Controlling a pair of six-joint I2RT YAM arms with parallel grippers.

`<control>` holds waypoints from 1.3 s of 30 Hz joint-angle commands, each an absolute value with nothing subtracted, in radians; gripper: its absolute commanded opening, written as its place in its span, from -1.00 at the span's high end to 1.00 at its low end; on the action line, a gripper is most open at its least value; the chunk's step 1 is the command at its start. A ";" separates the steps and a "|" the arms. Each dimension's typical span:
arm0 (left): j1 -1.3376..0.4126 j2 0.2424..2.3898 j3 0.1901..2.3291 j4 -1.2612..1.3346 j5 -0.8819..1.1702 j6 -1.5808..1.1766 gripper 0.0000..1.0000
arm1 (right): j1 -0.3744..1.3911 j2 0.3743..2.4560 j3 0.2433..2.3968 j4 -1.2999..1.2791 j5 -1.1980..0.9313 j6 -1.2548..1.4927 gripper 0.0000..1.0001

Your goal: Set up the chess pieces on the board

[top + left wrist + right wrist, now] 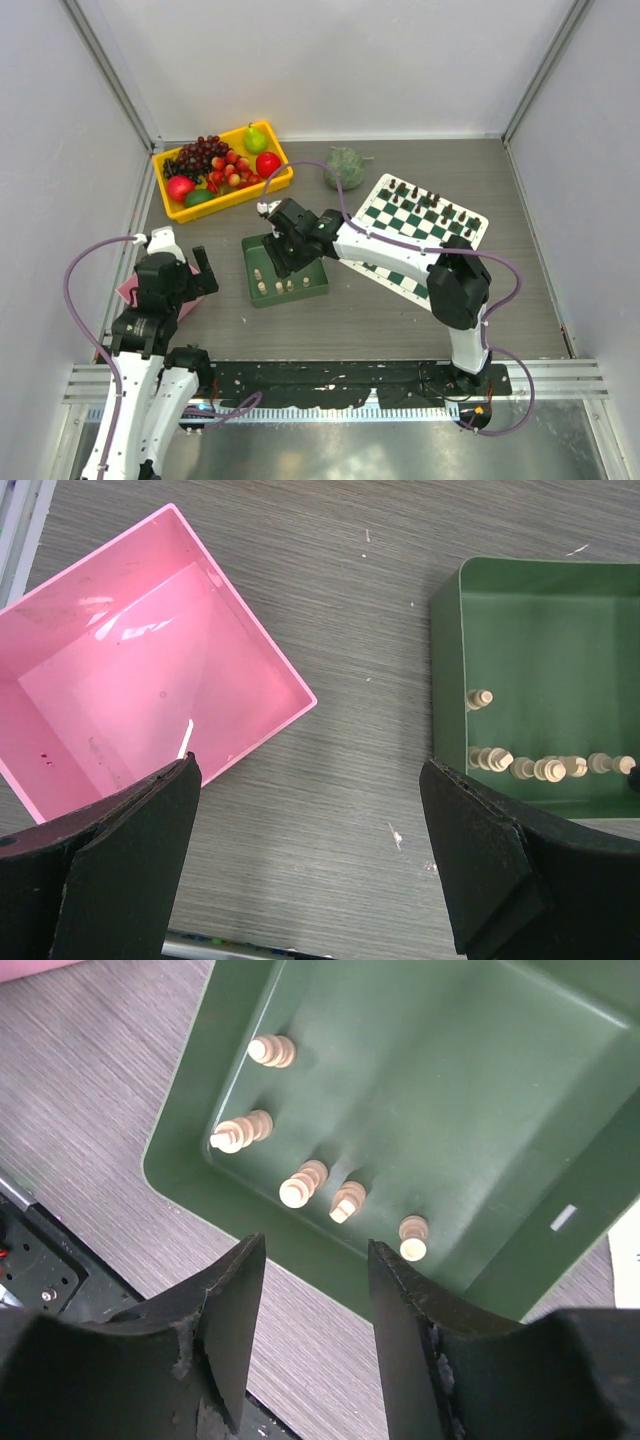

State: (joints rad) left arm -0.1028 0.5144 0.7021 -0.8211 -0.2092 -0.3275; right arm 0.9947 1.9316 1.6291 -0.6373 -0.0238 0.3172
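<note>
Several cream chess pieces (302, 1182) stand in the near part of a green tray (450, 1080), seen from above as small pale dots (280, 287). My right gripper (315, 1295) hovers over the tray's near rim; its jaws are partly narrowed with a clear gap and nothing between them. From above, the right gripper (277, 258) hangs over the tray (310, 283). The board (398, 276) lies to the right, with dark pieces along its far rows. My left gripper (310, 820) is wide open over bare table between a pink box (150, 660) and the tray (540, 640), whose pieces (548, 768) show at right.
A yellow bin (270, 188) of fruit sits at the back left. A green round fruit (345, 167) lies behind the board. The pink box (128, 290) sits under the left arm. Grey walls enclose the table on three sides.
</note>
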 commanded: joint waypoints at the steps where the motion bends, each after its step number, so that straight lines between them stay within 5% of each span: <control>1: -0.103 0.529 0.716 -0.802 -0.215 -0.318 -0.98 | 1.012 1.944 1.648 -0.638 -0.100 0.298 0.01; 7: -0.103 0.537 0.719 -0.805 -0.215 -0.318 -0.98 | 1.014 1.965 1.663 -0.627 -0.132 0.295 0.05; 19: -0.103 0.538 0.719 -0.805 -0.215 -0.318 -0.98 | 1.037 2.028 1.759 -0.647 -0.144 0.287 -0.26; 39: -0.103 0.538 0.719 -0.805 -0.212 -0.318 -0.98 | 1.080 2.125 1.835 -0.627 -0.104 0.295 -0.05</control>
